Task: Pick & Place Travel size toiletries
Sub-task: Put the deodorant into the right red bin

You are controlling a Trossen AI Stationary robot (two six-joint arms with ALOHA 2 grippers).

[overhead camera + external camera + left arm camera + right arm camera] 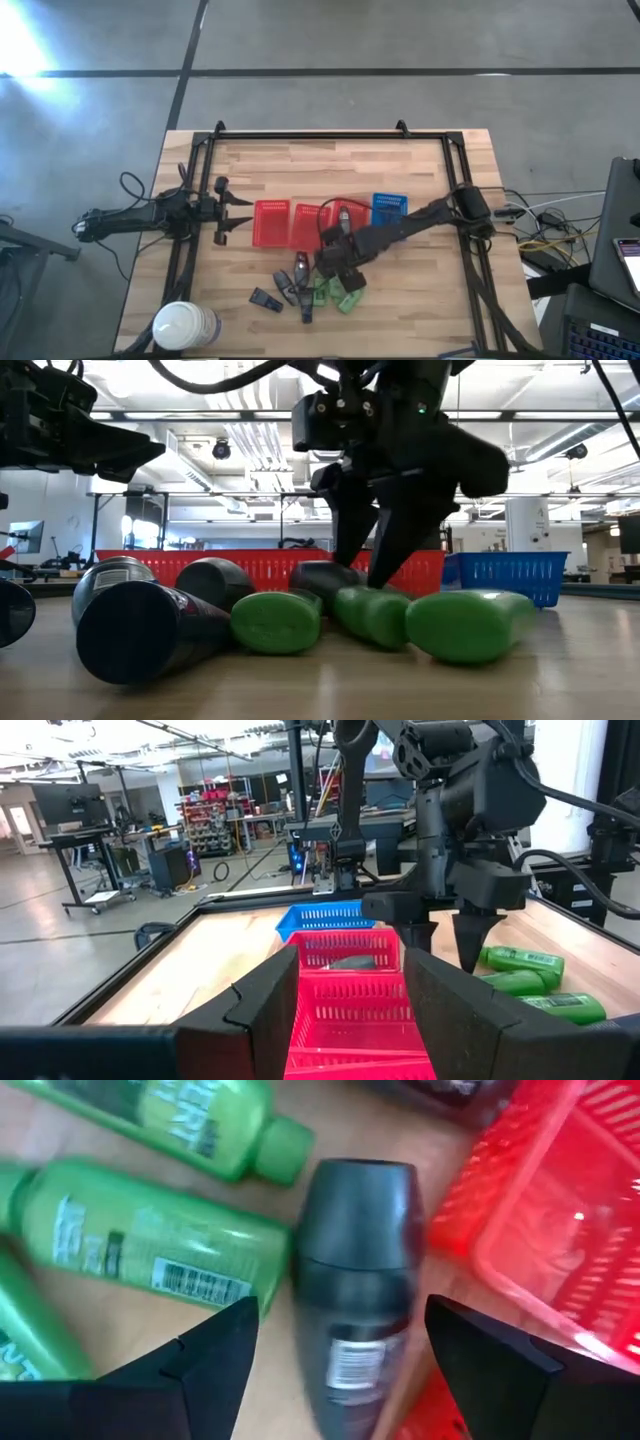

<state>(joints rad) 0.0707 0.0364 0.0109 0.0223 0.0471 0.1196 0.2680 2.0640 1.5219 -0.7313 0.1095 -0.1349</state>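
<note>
The right hand (335, 1345), fingers spread, hangs over a dark grey roll-on bottle (355, 1275) lying beside the red basket (545, 1210), apparently lined up to grasp it; the left hand (238, 213), also spread, waits beyond the basket's far side.

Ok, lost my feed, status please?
Right hand open, straddling a dark bottle beside the red basket. Left hand open, waiting at table's left. Green bottles crowd the dark one.
</note>
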